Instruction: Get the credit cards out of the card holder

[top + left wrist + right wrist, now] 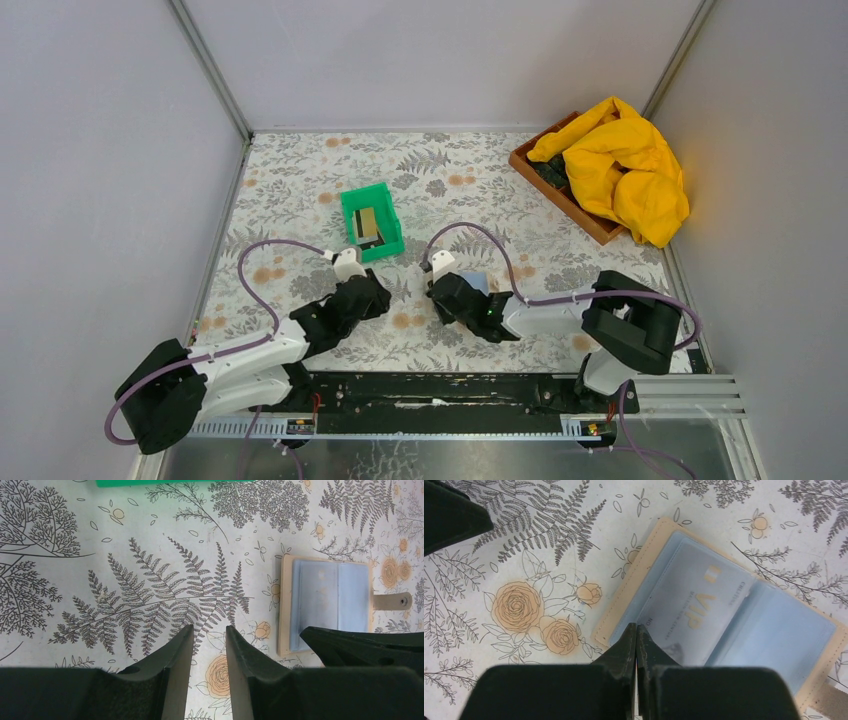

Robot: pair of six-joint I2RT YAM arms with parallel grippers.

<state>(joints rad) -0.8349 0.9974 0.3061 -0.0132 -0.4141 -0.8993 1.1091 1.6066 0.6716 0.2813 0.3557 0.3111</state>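
— Any writing you can read from there?

— On my right wrist view, yes. The card (694, 605) sitting in the clear sleeve of the card holder (774, 630) says "VIP" in gold capitals. There are smaller lines beneath it and a word near its corner, too blurred for me to read. I can't make out lettering on anything else.

— Where's the holder?

— It's lying open and flat on the floral table cover (300, 190), blue-grey lining up, with its closing tab (392, 601) sticking out at one side. It's in front of the right arm, well apart from the green bin (364, 191). I see credit cards (368, 227) lying in the bin, a tan one among them.

— And the arms?

— I've got the right arm folded, elbow out to the right, forearm running left and low. The right gripper (636, 630) points down at the holder's near edge, jaws pressed tight together right at the rim of the sleeve. I can't tell whether they pinch the card's edge. The left arm reaches forward from its base. The left gripper (209, 630) hangs over the fern print just short of the bin, with the holder off to its right. Its fingers are parted a little, with nothing between them.
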